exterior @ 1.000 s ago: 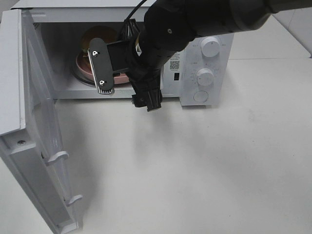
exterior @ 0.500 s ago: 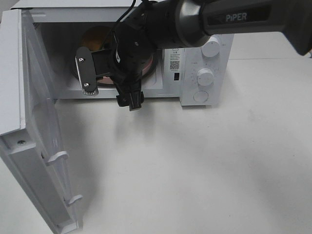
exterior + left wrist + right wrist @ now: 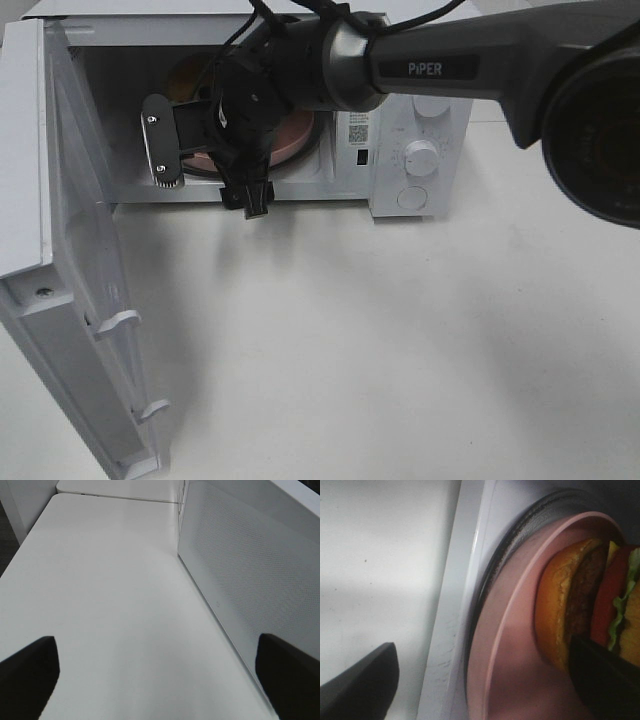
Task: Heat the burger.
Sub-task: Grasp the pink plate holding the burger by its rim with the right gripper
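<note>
1. While the left gripper (image 3: 160, 675) hangs above the white table (image 3: 100, 595), its two dark fingers are spread wide apart, and tabletop shows between them.
2. Just beyond one of those fingers stands the open microwave door (image 3: 250, 575), a white perforated panel running away from the gripper.
3. From above, the door is swung out from the left side of the white microwave (image 3: 420, 110). The right arm (image 3: 450, 65) reaches across into the open cavity.
4. The right gripper (image 3: 485, 680) sits at the cavity's mouth with its fingers set well apart. One finger (image 3: 362, 677) is outside, over the table in front of the microwave's front edge.
5. Between the two fingers curves the rim of a pink plate (image 3: 515, 630), resting on a dark-edged turntable (image 3: 492, 580).
6. The burger (image 3: 567, 600) sits on that plate inside the microwave, partly behind the other finger. It shows an orange-brown bun, a dark patty, a red slice and green lettuce. Whether that finger touches it cannot be told.
7. Farther off, beside the cavity, the control panel carries round white knobs (image 3: 421, 157).
</note>
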You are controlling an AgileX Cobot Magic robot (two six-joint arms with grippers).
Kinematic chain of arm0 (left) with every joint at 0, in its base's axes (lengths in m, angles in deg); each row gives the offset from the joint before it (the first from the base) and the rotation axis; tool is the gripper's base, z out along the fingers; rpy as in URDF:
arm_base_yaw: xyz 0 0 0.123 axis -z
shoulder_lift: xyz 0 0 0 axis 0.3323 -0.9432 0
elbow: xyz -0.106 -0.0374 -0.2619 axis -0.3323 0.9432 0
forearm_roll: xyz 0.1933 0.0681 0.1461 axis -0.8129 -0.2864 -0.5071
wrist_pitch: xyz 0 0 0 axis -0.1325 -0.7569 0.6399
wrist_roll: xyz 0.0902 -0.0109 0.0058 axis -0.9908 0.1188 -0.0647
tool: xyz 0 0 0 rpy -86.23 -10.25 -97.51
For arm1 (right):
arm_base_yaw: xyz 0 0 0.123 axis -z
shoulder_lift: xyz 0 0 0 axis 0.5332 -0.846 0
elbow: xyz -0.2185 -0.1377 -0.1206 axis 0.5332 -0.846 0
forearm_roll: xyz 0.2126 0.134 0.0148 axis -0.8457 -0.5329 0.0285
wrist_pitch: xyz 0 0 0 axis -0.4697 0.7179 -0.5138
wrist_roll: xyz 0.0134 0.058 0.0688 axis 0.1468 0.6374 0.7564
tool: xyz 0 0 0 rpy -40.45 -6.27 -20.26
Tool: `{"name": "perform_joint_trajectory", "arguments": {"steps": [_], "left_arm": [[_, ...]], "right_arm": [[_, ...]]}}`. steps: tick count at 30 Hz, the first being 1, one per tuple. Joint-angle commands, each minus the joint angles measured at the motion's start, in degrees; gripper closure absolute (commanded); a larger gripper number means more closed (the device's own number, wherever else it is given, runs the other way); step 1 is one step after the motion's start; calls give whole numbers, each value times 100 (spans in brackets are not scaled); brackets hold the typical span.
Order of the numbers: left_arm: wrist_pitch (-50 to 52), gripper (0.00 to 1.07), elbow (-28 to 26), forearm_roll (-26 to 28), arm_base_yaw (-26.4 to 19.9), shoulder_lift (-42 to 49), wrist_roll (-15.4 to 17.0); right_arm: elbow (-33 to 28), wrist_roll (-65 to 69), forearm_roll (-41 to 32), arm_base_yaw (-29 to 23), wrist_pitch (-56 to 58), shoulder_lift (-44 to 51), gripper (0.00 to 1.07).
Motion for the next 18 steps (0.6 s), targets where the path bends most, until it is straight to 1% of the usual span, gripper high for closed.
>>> {"name": "perform_joint_trajectory", "arguments": {"steps": [1,4,13,17,18], "left_arm": [[69,7,6,0,-11,17,11],[69,7,6,0,-11,17,11],[69,7,6,0,-11,17,11],[69,7,6,0,-11,17,11],[69,7,6,0,-11,17,11]], "right_arm": [[235,52,-29,103,-6,-178,18],[407,46,-155,178,6,-315,19],[539,23,-401,298,-166,-527,21],[539,23,-447,315,-183,-573,25],[539,23,-447,321,-183,-579,30]]}}
